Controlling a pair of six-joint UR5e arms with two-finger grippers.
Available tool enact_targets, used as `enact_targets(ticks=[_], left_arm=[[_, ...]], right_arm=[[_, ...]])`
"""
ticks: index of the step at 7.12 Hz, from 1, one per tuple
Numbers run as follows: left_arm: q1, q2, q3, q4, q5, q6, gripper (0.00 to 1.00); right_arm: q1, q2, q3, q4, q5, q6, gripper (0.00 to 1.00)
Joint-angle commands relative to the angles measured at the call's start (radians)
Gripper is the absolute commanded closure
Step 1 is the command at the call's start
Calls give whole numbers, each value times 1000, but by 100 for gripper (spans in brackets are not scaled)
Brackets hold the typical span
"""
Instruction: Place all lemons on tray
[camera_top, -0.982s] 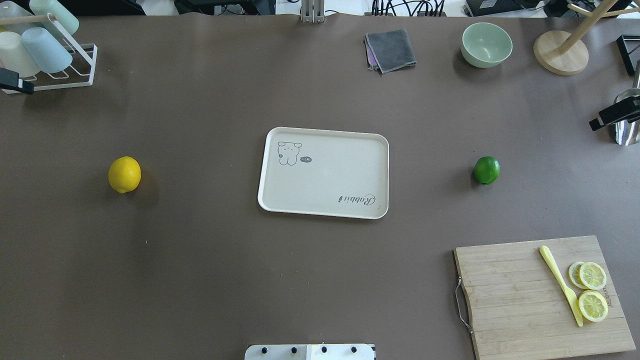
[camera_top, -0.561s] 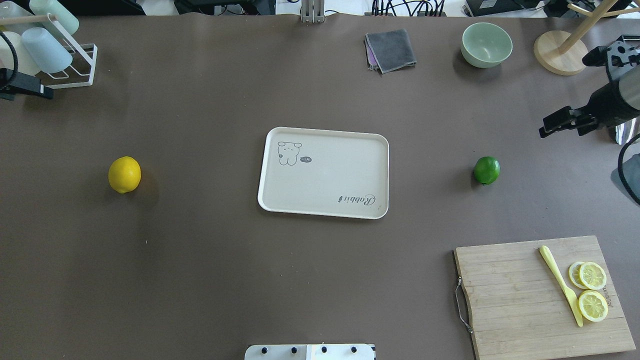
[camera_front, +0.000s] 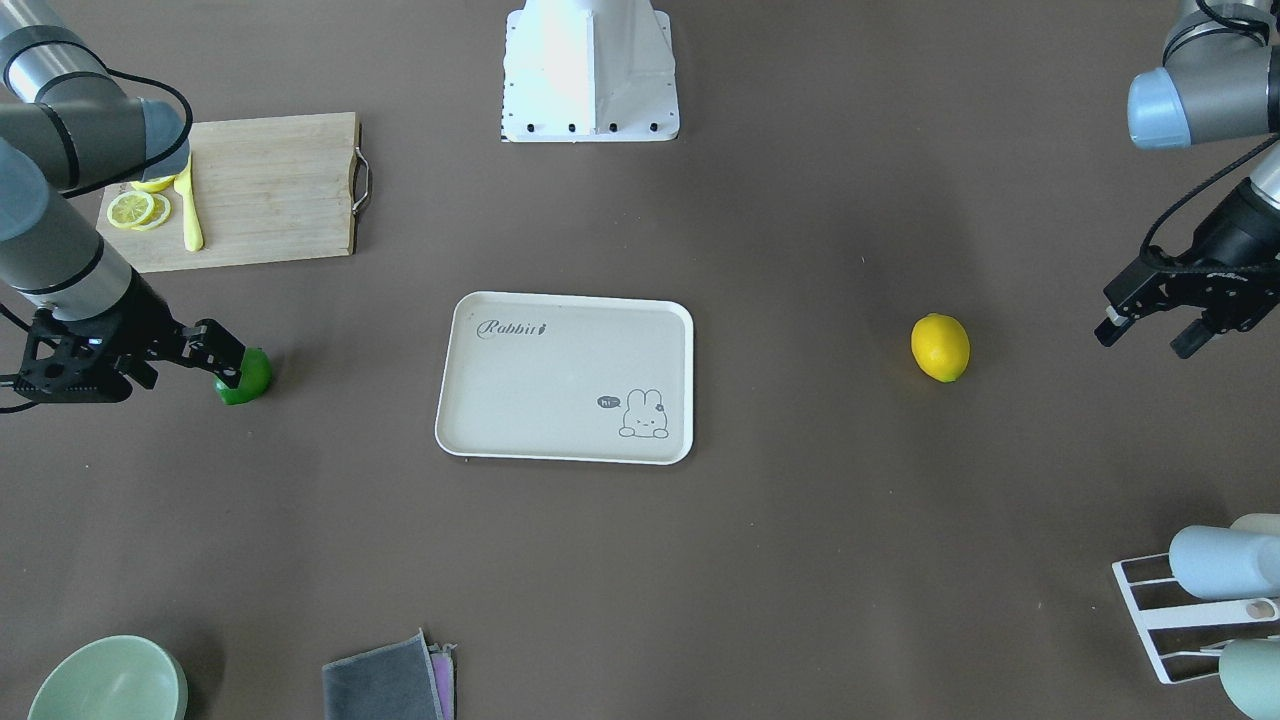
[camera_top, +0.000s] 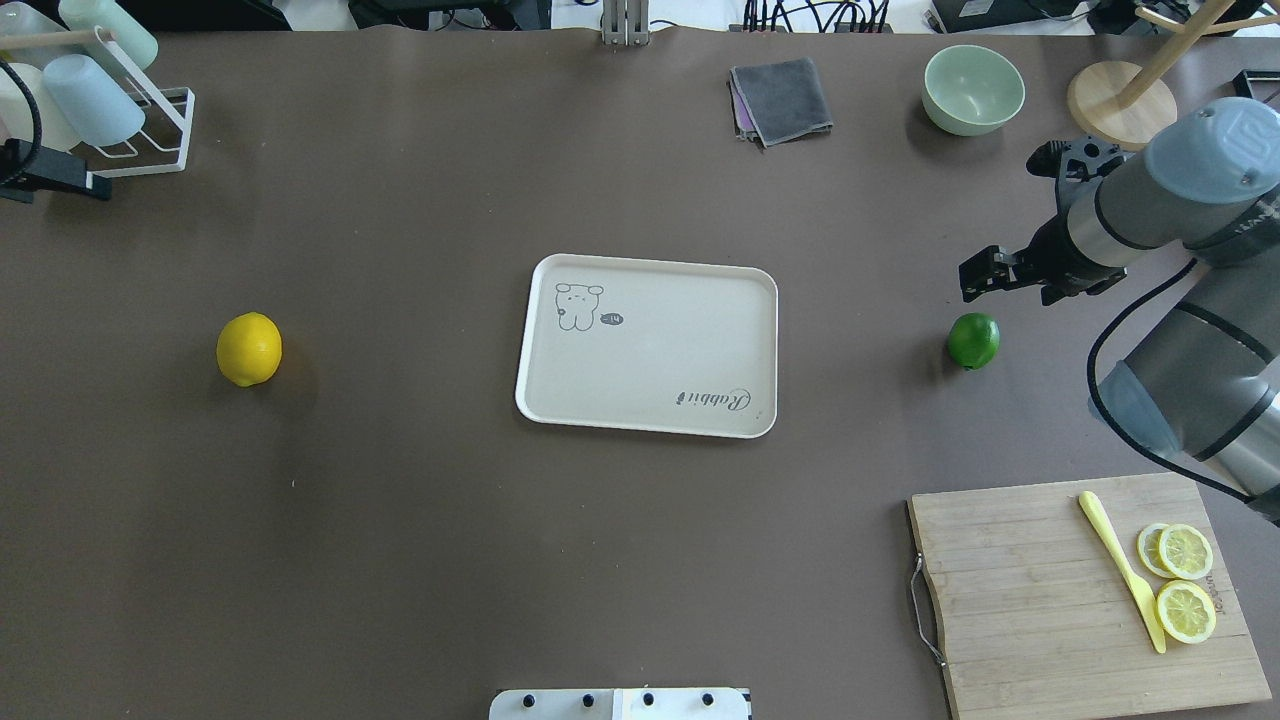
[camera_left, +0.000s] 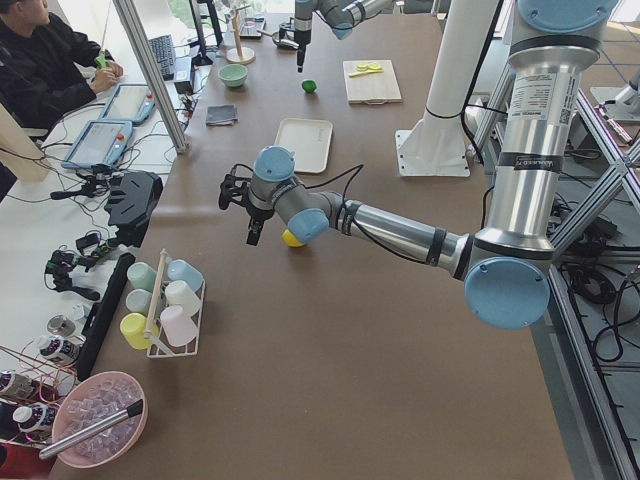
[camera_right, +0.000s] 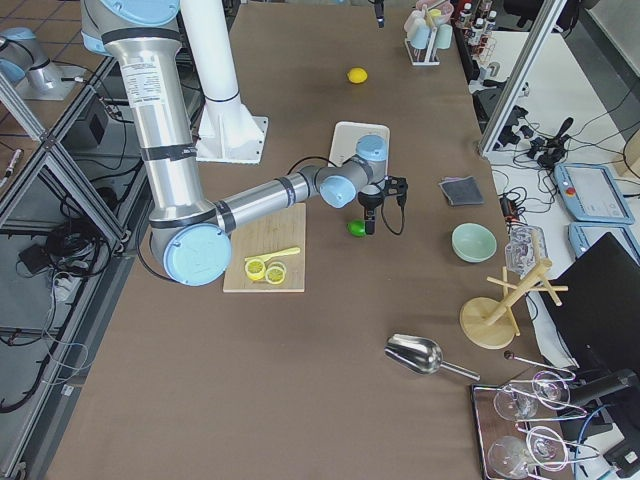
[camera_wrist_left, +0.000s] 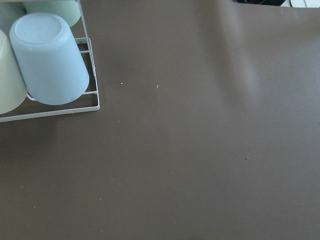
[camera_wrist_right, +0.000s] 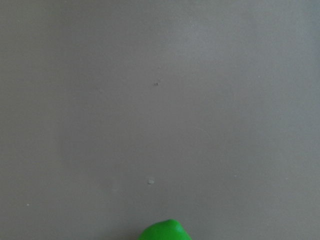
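Observation:
The yellow lemon (camera_top: 249, 349) lies on the table left of the cream Rabbit tray (camera_top: 650, 350), which holds nothing. The green lemon (camera_top: 974, 340) lies right of the tray. My right gripper (camera_top: 990, 278) hovers open just beyond the green lemon, apart from it; its wrist view shows only the lemon's top (camera_wrist_right: 165, 231) at the bottom edge. In the front view the right gripper (camera_front: 215, 355) partly covers the green lemon (camera_front: 248, 378). My left gripper (camera_front: 1145, 335) is open and empty, raised well to the outer side of the yellow lemon (camera_front: 940, 347).
A wooden cutting board (camera_top: 1040, 600) with lemon slices and a yellow knife lies near right. A green bowl (camera_top: 973, 90), a grey cloth (camera_top: 782, 100) and a wooden stand (camera_top: 1120, 105) sit at the far edge. A cup rack (camera_top: 110, 110) stands far left.
My right arm has swung in from the right edge toward the green lemon. My left gripper has edged slightly inward at the left edge. The lemons and the tray have not moved.

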Motion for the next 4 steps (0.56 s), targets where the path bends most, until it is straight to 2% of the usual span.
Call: enact_targets(ticks=[1,4], left_arm=[[0,-4,-4,0,0,-3,2],[0,-6,-5,1,0,-3,2]], right_arm=[[-38,3,-27,0,-26,17,0],[-69,8,-40,2,-26,33,0]])
